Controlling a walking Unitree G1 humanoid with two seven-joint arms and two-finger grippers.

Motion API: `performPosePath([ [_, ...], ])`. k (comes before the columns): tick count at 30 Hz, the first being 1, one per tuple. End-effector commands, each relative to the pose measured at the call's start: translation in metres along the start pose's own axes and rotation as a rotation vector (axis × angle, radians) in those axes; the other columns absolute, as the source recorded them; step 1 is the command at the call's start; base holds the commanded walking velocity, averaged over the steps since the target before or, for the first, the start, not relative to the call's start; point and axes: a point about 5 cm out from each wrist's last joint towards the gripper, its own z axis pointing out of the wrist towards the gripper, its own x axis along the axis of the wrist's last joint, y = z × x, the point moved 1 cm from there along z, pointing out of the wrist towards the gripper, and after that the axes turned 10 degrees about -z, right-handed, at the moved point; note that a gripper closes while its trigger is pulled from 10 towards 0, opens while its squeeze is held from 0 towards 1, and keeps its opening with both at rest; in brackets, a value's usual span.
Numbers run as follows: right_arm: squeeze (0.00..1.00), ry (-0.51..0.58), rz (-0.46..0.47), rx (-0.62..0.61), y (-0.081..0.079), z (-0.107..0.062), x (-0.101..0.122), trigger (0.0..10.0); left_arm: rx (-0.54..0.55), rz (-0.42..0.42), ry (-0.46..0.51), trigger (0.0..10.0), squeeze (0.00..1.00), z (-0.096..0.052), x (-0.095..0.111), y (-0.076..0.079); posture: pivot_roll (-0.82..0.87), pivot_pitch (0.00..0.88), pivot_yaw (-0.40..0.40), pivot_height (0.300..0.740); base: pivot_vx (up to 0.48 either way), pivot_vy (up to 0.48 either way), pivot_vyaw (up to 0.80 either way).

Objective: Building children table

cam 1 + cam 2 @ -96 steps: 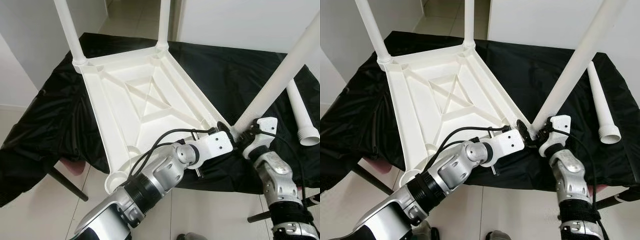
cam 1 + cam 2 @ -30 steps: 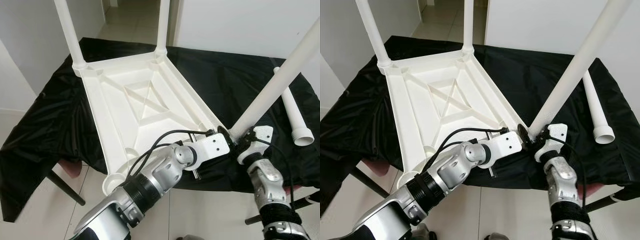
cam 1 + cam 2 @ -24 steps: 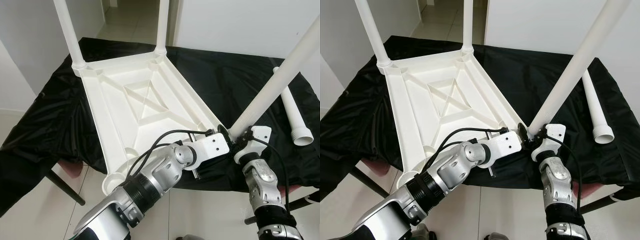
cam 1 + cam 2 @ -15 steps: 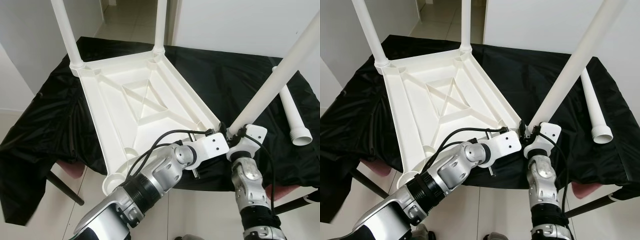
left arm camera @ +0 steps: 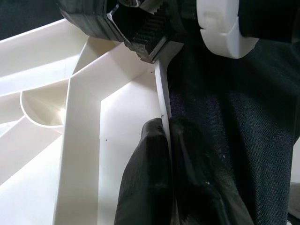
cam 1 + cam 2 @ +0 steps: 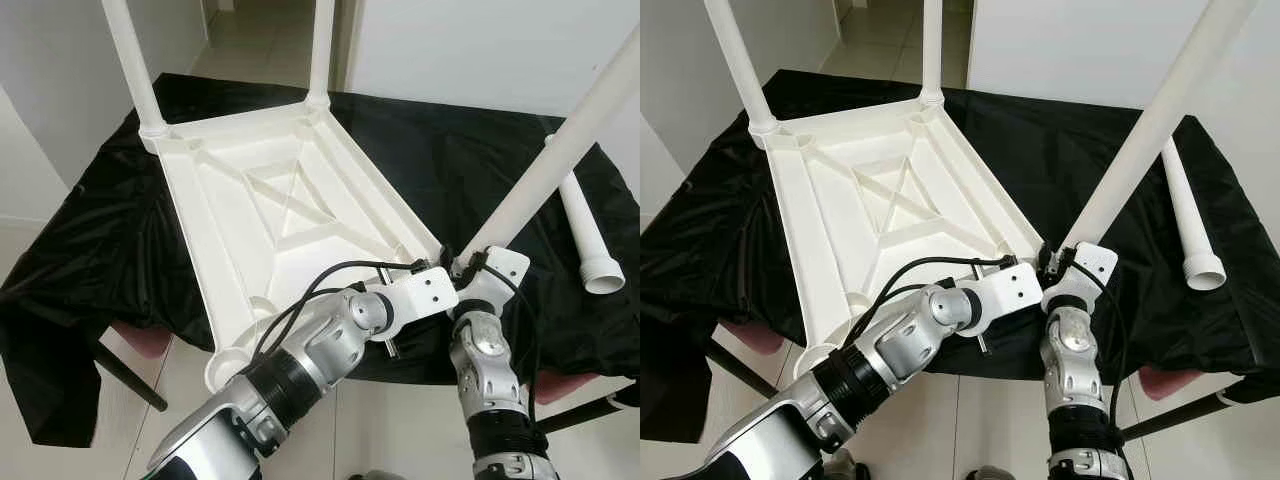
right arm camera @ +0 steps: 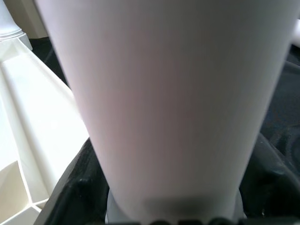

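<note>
The white tabletop [image 6: 285, 215] is lying upside down on a table draped in a black cloth [image 6: 470, 150], its ribbed underside facing up. Two legs [image 6: 128, 60] are standing upright in its far corner sockets, and a third leg [image 6: 1145, 130] is rising at a slant from the near right corner. The right gripper [image 6: 1058, 262] is reaching up to the base of this slanted leg, its jaws closed around it just above the socket; the right wrist view is showing the leg held between the black fingers [image 7: 77, 187]. The left gripper [image 6: 443, 262] is sitting just beside it at the same corner, its jaws pinching the thin rim of the tabletop, with one finger [image 5: 145, 178] on each side of the rim. A loose leg [image 6: 585, 240] is lying on the cloth well to the right. The near left socket [image 6: 228, 370] is overhanging the table's front edge.
</note>
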Motion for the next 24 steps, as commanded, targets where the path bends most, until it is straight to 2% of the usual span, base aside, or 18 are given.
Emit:
performPosePath([
  [1, 0.00, -0.167, -0.023, 0.036, -0.006, -0.009, -0.033, 8.4, -0.069, 0.042, 0.006, 10.0, 0.00, 0.001, 0.003, 0.012, 0.00, 0.000, -0.007, 0.740, 0.000, 0.000, 0.00],
  [2, 0.00, -0.160, -0.036, 0.068, -0.009, -0.009, -0.031, 8.4, -0.070, 0.044, 0.005, 10.0, 0.00, 0.001, 0.002, 0.013, 0.00, 0.000, -0.009, 0.740, 0.000, 0.000, 0.00],
  [3, 0.00, -0.152, -0.037, 0.097, -0.010, -0.008, -0.030, 10.0, -0.072, 0.047, 0.002, 10.0, 0.00, 0.001, 0.002, 0.013, 0.00, 0.000, -0.011, 0.740, 0.000, 0.000, 0.00],
  [9, 0.00, -0.120, -0.081, 0.117, -0.003, -0.004, -0.027, 10.0, -0.075, 0.050, 0.000, 10.0, 0.00, 0.001, 0.001, 0.014, 0.00, 0.000, -0.015, 0.740, 0.000, 0.000, 0.00],
  [10, 1.00, -0.122, -0.063, 0.123, -0.002, -0.003, -0.027, 10.0, -0.074, 0.050, 0.000, 10.0, 0.00, 0.001, 0.001, 0.014, 0.00, 0.000, -0.015, 0.740, 0.000, 0.000, 0.00],
  [19, 1.00, -0.092, -0.061, 0.158, -0.004, -0.003, -0.022, 10.0, -0.065, 0.049, 0.000, 10.0, 0.00, 0.001, 0.001, 0.012, 0.01, 0.000, -0.017, 0.740, 0.000, 0.000, 0.00],
  [23, 1.00, -0.048, -0.064, 0.215, -0.002, -0.002, -0.017, 10.0, -0.065, 0.051, 0.001, 10.0, 0.00, 0.000, 0.001, 0.012, 0.01, 0.000, -0.014, 0.740, 0.000, 0.000, 0.00],
  [24, 0.11, -0.026, -0.051, 0.265, -0.002, -0.001, -0.013, 10.0, -0.064, 0.051, 0.001, 10.0, 0.00, 0.000, 0.001, 0.012, 0.01, 0.000, -0.011, 0.740, 0.000, 0.000, 0.00],
])
